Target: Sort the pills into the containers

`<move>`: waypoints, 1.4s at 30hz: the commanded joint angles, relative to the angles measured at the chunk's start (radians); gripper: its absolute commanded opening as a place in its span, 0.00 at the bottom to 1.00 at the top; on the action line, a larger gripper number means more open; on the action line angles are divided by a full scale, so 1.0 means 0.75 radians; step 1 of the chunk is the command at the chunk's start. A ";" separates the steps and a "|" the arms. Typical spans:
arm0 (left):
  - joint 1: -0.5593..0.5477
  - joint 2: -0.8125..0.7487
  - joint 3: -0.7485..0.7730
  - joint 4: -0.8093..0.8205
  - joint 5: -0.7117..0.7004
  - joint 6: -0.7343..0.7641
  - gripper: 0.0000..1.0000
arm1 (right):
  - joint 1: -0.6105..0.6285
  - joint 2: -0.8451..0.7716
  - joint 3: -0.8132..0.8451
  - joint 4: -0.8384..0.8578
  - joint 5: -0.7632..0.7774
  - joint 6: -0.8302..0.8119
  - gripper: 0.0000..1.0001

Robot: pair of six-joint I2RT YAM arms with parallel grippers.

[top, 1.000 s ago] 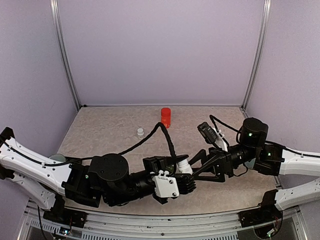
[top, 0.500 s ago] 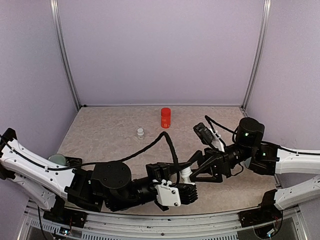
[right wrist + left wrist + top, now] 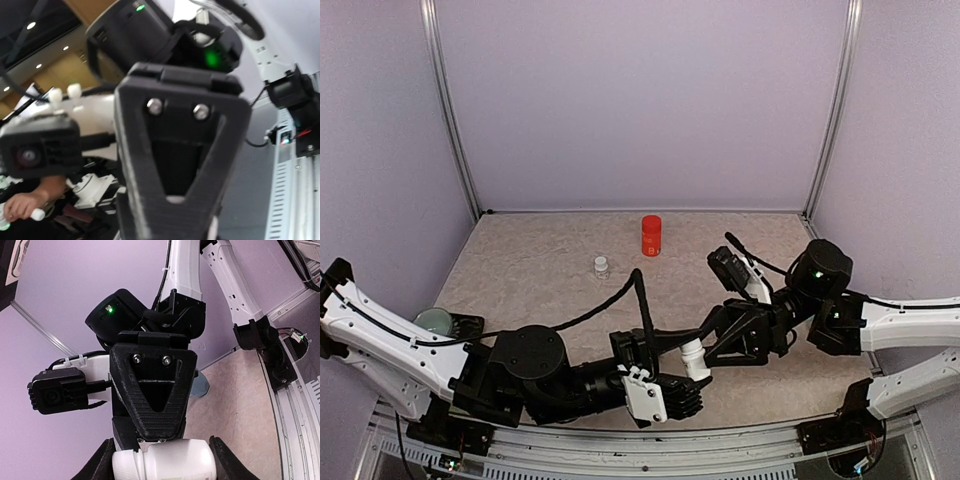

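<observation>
**Clerk:** Item in hand?

**Me:** One white bottle (image 3: 693, 358), roughly upright, clasped by cap and base in my left claw (image 3: 162, 465) at the near middle of the table (image 3: 540, 270). The cap is on.

**Clerk:** Other claw?

**Me:** My right claw (image 3: 152, 432) faces the left one head-on, with its tip down at the bottle's neck, just by the cap. One finger hides the other, so I cannot tell whether it has bitten on the cap or only hangs over it.

**Clerk:** Containers? Pills?

**Me:** At the far left, well apart from both claws, there is a dark piece just beside the pale mug (image 3: 432, 320). I take it for the containers (image 3: 470, 325), though it is too small to be sure. No loose pills are in view, so I judge they are inside the bottle.

**Clerk:** What does the next move turn on?

**Me:** The bottle's long axis lies crosswise to my right claw's line of approach, and the cap end sits right under its tip. So the body falls to the right claw while the left steadies the ends. My left arm is the nearer to the containers.
</observation>
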 commanded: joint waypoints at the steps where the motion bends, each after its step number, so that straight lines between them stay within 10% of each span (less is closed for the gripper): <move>1: -0.005 -0.035 -0.011 0.087 0.026 0.017 0.00 | 0.033 0.021 -0.013 0.190 -0.088 0.084 0.41; 42: -0.044 -0.033 -0.037 0.132 0.108 0.079 0.00 | 0.080 0.235 0.043 0.829 -0.161 0.556 0.33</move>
